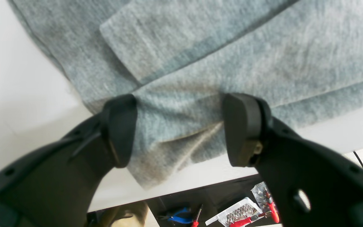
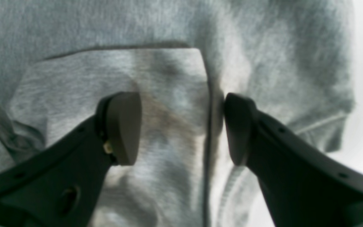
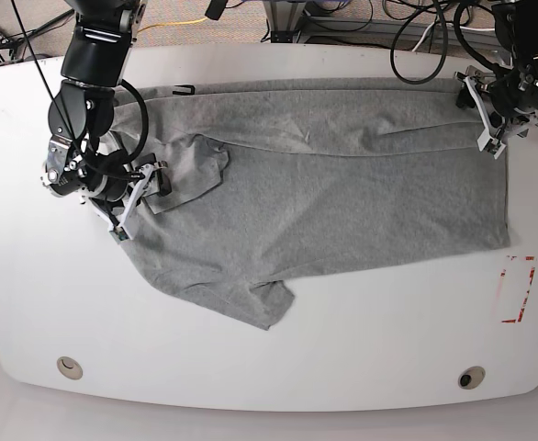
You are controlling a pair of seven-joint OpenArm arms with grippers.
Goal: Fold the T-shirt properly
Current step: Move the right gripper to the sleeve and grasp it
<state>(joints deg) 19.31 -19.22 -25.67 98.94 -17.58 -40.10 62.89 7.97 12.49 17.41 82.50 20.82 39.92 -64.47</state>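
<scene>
Across the white table (image 3: 278, 367), from 9 to 3 o'clock, lies the T-shirt (image 3: 342, 193), one long edge folded over. My right gripper (image 3: 131, 197) and left gripper (image 3: 491, 115) both stand wide, empty. I should seat each pad under all layers before closing.

the right wrist view is soft and blurred; the t-shirt (image 2: 175, 63) runs past its top, left and bottom edges.
</scene>
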